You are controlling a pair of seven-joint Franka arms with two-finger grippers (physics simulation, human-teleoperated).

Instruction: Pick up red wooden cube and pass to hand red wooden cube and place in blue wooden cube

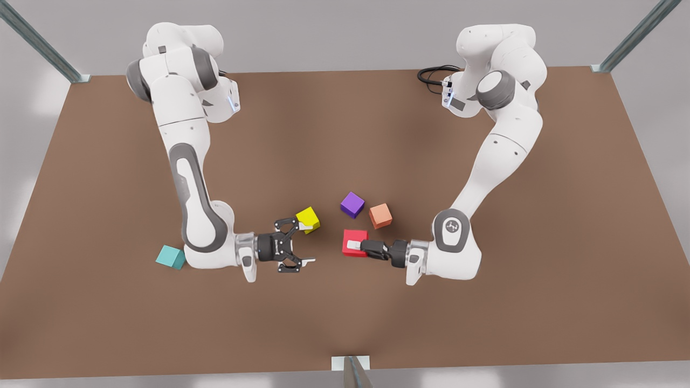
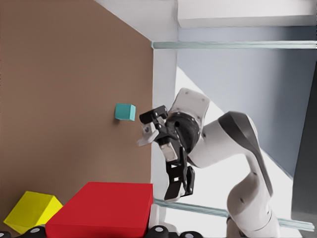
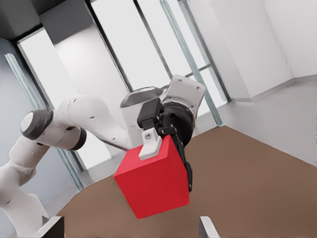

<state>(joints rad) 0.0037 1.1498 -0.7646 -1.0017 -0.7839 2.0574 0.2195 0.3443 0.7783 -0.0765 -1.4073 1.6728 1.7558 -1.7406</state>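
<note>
The red wooden cube (image 1: 354, 240) hangs well above the brown table (image 1: 485, 302), held by my left gripper (image 1: 356, 244), which is shut on it. This gripper belongs to the arm on the front view's right and points sideways toward the other arm. The left wrist view has the red cube (image 2: 104, 208) close up. Facing it a short gap away is my right gripper (image 1: 309, 244), on the arm at the front view's left, open and holding nothing. In the right wrist view the red cube (image 3: 153, 181) floats ahead in the left gripper's fingers (image 3: 148, 147). The blue wooden cube (image 1: 171, 257), teal, lies beside the right arm's wrist.
A yellow cube (image 1: 308, 218) sits right by the right gripper's upper finger. A purple cube (image 1: 352, 205) and a salmon-orange cube (image 1: 380, 215) lie just behind the red cube. A metal post (image 1: 353, 372) stands at the table's front edge.
</note>
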